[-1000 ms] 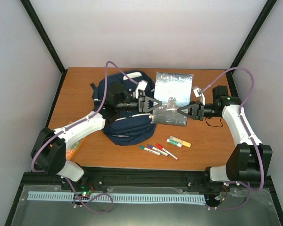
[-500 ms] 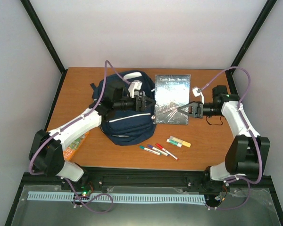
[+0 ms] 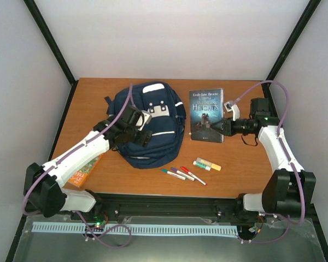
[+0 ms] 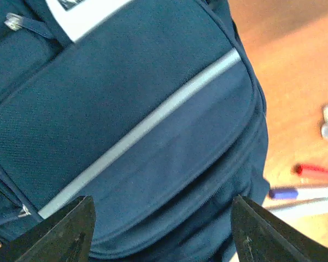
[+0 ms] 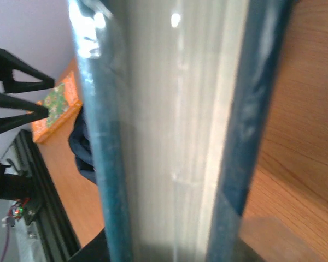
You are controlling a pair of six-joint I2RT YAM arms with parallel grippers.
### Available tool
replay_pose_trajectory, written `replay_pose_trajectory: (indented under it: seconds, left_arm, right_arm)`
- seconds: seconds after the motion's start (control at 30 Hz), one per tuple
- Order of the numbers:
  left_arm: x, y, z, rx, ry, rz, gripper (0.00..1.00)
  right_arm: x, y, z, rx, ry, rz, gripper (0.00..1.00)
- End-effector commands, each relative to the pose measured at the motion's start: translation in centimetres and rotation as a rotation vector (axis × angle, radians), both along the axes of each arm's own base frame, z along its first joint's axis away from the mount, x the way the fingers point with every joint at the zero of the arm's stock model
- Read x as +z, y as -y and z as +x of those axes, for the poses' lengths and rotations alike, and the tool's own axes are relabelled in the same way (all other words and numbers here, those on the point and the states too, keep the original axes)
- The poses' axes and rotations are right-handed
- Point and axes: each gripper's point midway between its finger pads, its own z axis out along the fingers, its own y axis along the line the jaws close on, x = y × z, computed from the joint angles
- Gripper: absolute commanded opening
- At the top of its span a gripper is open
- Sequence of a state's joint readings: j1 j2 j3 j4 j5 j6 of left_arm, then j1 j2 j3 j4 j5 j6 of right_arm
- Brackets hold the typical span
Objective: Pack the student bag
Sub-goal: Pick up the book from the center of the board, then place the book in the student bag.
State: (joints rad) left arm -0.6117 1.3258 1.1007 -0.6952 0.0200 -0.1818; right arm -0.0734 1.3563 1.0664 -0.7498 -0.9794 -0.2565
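The student bag [image 3: 153, 128], navy blue with pale stripes and a white patch, lies flat at the left centre of the table. My left gripper [image 3: 142, 130] hovers open over its front pocket. In the left wrist view the bag [image 4: 153, 125] fills the frame, and nothing is between the two dark fingertips [image 4: 65, 234]. A dark blue book [image 3: 206, 115] is held up to the right of the bag, and my right gripper [image 3: 223, 126] is shut on its right edge. The right wrist view shows the book's [image 5: 175, 136] pale page edge between its blue covers, close up.
Three markers [image 3: 181, 173] and two short, thick sticks lie near the front edge, right of the bag. An orange book [image 3: 85, 170] sits at the front left, partly under my left arm. The markers [image 4: 316, 172] also show in the left wrist view.
My left gripper has let go of the book, opened and swung back left over the bag. My right gripper has lowered the book a little.
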Motion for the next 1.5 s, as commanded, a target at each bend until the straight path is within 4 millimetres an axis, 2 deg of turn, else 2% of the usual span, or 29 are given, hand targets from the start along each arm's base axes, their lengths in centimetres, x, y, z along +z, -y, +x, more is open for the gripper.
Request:
replay_pose_trajectory:
  seconds: [0.0, 0.27, 0.4, 0.5, 0.6, 0.77, 0.83, 0.97, 1.13, 1.37, 1.47]
  left_arm:
    - [-1.0, -0.4, -3.3, -0.142, -0.004, 0.189, 0.69]
    - [-4.4, 0.5, -5.8, -0.293, 0.006, 0.531, 0.69]
    - [-5.6, 0.5, -4.9, -0.306, 0.071, 0.693, 0.70]
    - [-6.1, 0.5, -4.0, -0.298, 0.095, 0.756, 0.67]
    - [-6.5, 0.6, -3.4, -0.304, 0.109, 0.801, 0.58]
    - [-6.4, 0.8, -2.4, -0.292, 0.156, 0.831, 0.51]
    - [-6.6, 1.2, -2.3, -0.308, 0.163, 0.828, 0.51]
    - [-7.6, 2.1, -2.8, -0.376, 0.187, 0.856, 0.61]
    - [-9.1, 2.4, -2.8, -0.409, 0.205, 0.931, 0.63]
    - [-10.3, 2.2, -2.4, -0.418, 0.212, 0.984, 0.61]
    - [-10.6, 1.8, -1.6, -0.392, 0.241, 1.054, 0.52]
  right_arm:
    - [1.3, 0.5, 0.5, -0.028, 0.144, -0.039, 0.03]
    - [0.8, 0.4, 0.0, -0.015, 0.141, -0.037, 0.03]
    - [0.7, 0.3, -0.1, -0.010, 0.137, -0.030, 0.03]
    - [0.7, 0.4, -0.1, -0.011, 0.137, -0.029, 0.03]
    - [0.8, 0.5, -0.2, -0.012, 0.138, -0.027, 0.03]
    - [0.8, 0.6, -0.2, -0.013, 0.134, -0.020, 0.03]
    - [0.8, 0.6, -0.2, -0.015, 0.133, -0.018, 0.03]
    - [0.8, 0.7, -0.2, -0.012, 0.130, -0.013, 0.03]
    - [0.9, 0.8, -0.2, -0.017, 0.121, 0.001, 0.03]
    - [0.9, 0.9, -0.2, -0.019, 0.117, 0.006, 0.03]
    - [0.9, 0.9, -0.2, -0.022, 0.115, 0.006, 0.03]
